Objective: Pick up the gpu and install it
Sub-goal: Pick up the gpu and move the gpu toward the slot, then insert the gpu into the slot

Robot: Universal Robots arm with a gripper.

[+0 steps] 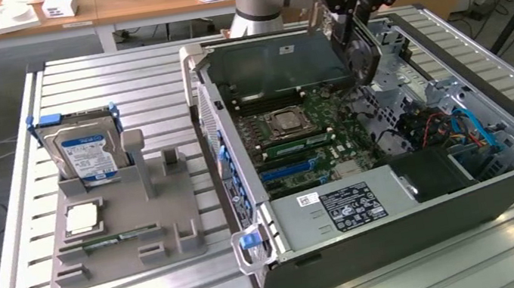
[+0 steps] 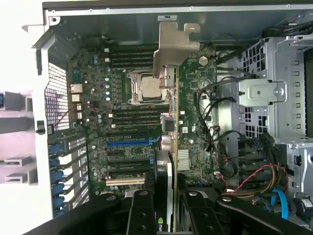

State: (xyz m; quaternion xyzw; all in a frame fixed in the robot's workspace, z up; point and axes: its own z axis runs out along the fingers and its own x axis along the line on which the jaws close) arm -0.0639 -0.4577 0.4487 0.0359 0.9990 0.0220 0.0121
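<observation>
The hand (image 2: 165, 208) clasps the gpu (image 2: 169, 98) edge-on, with the motherboard (image 2: 124, 147) beneath the hand.

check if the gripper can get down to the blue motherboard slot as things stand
Probably yes: the case lies open, the gripper, holding the gpu, hangs over the motherboard, and nothing covers the blue slot.

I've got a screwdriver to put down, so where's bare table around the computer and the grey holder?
Bare table lies beyond the hard drive, toward the far edge, and on the near side of the grey holder. The strip between holder and computer case is narrow. The case interior is crowded, and the claw holds the gpu over it.
</observation>
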